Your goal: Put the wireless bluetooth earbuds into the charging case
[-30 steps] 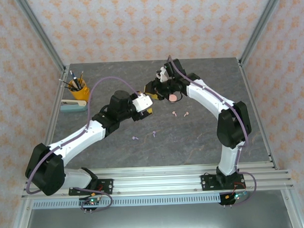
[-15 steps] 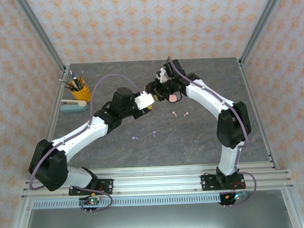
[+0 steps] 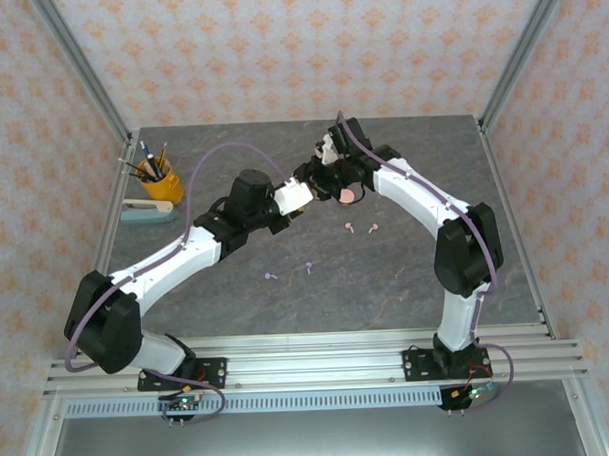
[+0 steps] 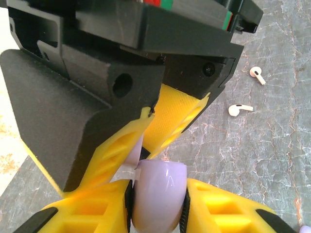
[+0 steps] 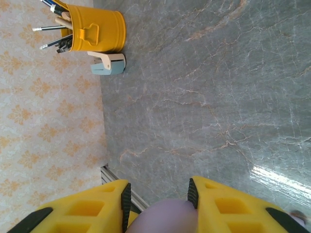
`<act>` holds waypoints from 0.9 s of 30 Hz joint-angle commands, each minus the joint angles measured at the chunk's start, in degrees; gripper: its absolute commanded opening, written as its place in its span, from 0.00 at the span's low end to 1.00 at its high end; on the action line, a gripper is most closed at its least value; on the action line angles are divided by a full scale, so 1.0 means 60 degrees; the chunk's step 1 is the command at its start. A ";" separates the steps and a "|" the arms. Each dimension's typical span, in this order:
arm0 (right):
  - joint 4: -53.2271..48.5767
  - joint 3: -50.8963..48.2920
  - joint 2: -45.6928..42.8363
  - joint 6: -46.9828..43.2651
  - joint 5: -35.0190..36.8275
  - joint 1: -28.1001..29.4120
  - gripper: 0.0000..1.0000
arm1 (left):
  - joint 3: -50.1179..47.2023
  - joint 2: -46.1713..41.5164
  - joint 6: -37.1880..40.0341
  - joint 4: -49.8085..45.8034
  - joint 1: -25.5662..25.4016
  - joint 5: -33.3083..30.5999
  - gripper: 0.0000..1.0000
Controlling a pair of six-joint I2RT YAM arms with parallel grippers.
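A lilac charging case [image 4: 158,201] hangs over the table's back middle, gripped from both sides. In the left wrist view my left gripper [image 4: 159,184] is shut on it, both pads pressed to its body. My right gripper [image 4: 146,145] comes in from above, its yellow fingers clamping the case's pale upper part. In the right wrist view the case [image 5: 165,219] sits between the right gripper's [image 5: 159,191] fingers. The two grippers meet tip to tip, left [image 3: 305,190], right [image 3: 319,175]. Two pink earbuds [image 3: 351,227] [image 3: 372,228] and two lilac earbuds [image 3: 270,276] [image 3: 309,267] lie loose on the table.
A pink round case [image 3: 341,195] lies under the right wrist. A yellow pen cup [image 3: 160,181] and a pale stapler [image 3: 147,210] stand at the back left. Metal frame posts edge the grey marble table [image 3: 407,284].
My left arm has barely moved, but its jaws have closed onto the lilac case. The right arm has held still.
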 commanded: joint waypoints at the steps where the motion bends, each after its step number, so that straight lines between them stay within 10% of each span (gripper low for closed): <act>1: -0.0033 0.0468 -0.0437 -0.0162 -0.0567 0.0237 0.36 | 0.0342 0.0259 -0.0073 -0.0046 -0.0033 -0.0067 0.29; 15: -0.0058 0.0600 -0.0428 -0.0021 -0.0350 0.0247 0.36 | 0.0311 0.0305 -0.0388 0.0171 -0.0032 -0.0351 0.23; 27: 0.0040 0.0648 -0.0618 0.0306 -0.0348 0.0338 0.35 | 0.0241 0.0532 -0.0302 0.0526 -0.0032 -0.0514 0.40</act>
